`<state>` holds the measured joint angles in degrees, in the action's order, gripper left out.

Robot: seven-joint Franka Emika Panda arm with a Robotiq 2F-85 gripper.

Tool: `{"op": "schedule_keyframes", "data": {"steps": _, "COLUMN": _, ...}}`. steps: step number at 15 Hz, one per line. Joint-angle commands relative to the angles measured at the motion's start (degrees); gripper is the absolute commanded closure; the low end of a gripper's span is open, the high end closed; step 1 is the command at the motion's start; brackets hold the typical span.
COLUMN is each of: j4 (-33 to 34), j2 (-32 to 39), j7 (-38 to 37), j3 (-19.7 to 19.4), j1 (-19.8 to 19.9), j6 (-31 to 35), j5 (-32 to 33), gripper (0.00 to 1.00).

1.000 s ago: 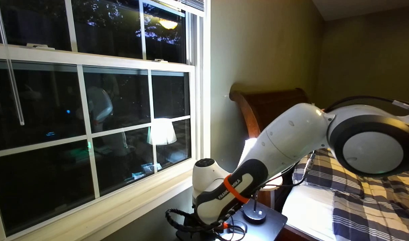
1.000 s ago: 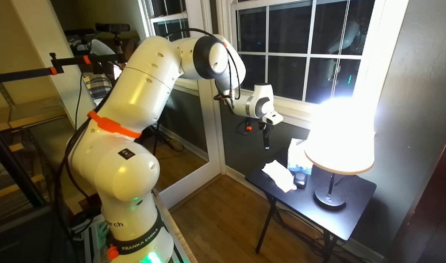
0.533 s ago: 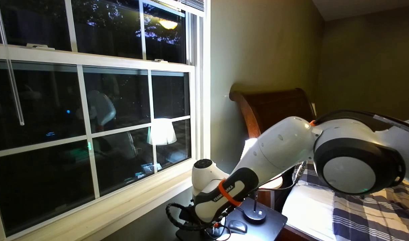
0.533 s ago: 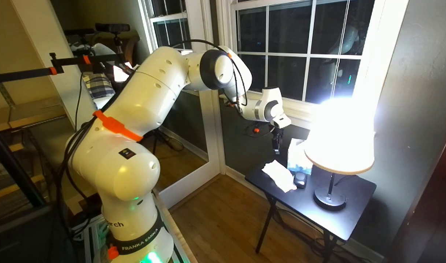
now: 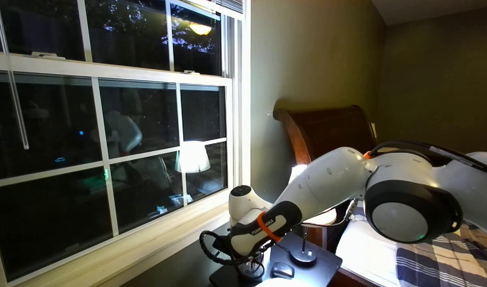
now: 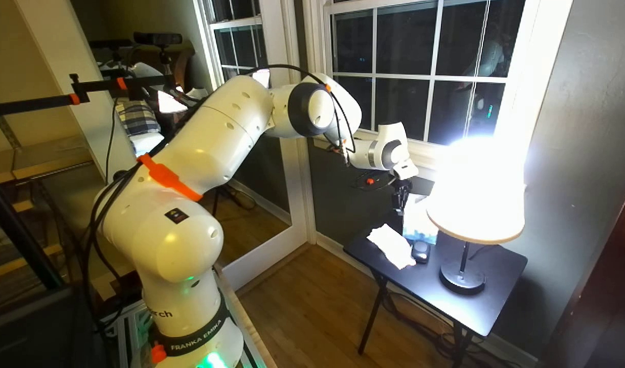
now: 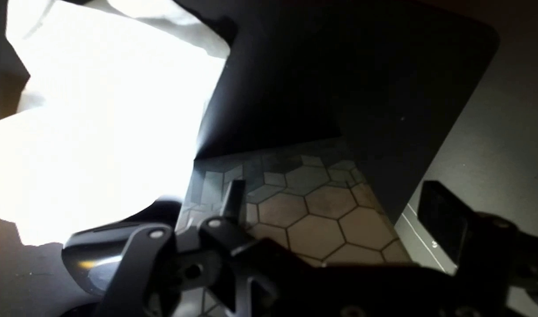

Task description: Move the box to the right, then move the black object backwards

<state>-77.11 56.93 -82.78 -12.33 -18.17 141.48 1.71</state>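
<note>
Gripper (image 7: 335, 200): jaws wide apart, nothing held; pale hexagon-patterned box (image 7: 315, 220) visible through the gap in wrist view, can't tell if straddled. In an exterior view: box upright on black table (image 6: 491, 304), 11 o'clock from lamp base (image 6: 462, 281), black mouse (image 6: 420, 251) just beside at box's 6 o'clock, white sheet (image 6: 393, 247) at mouse's 9

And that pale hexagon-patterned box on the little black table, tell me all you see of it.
The pale hexagon-patterned box looks like printed cardboard. The wrist view shows dark-lined tan hexagons, turning blue-grey at one edge; in an exterior view it looks whitish, bluer low down. It seems to stand upright on the black table, behind the rounded black computer mouse in that view. The open black gripper hides part of it; I cannot tell whether they touch.
</note>
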Motion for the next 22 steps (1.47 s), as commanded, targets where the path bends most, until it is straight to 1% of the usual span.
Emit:
{"op": "schedule_keyframes", "data": {"steps": 1, "j4": 6.6, "j2": 3.6, "j7": -3.9, "j3": -0.2, "j1": 1.4, "j6": -4.5, "j5": 0.5, "gripper": 0.00}}
{"op": "schedule_keyframes", "data": {"steps": 4, "j4": 9.7, "j2": 4.6, "j7": -5.4, "j3": 0.0, "j1": 3.1, "j6": -7.4, "j5": 0.4, "gripper": 0.00}}
{"op": "schedule_keyframes", "data": {"steps": 12, "j4": 16.1, "j2": 7.4, "j7": -10.0, "j3": -0.7, "j1": 7.9, "j6": -10.1, "j5": 0.3, "gripper": 0.00}}
{"op": "schedule_keyframes", "data": {"steps": 16, "j4": 18.9, "j2": 9.2, "j7": -13.6, "j3": -1.1, "j1": 9.7, "j6": -13.4, "j5": 0.4, "gripper": 0.00}}
{"op": "schedule_keyframes", "data": {"steps": 20, "j4": 21.1, "j2": 10.7, "j7": -16.4, "j3": -1.1, "j1": 10.7, "j6": -13.8, "j5": 0.7, "gripper": 0.00}}
{"op": "schedule_keyframes", "data": {"steps": 22, "j4": 21.1, "j2": 10.5, "j7": -15.5, "j3": -0.4, "j1": 10.6, "j6": -12.8, "j5": 0.9, "gripper": 0.00}}
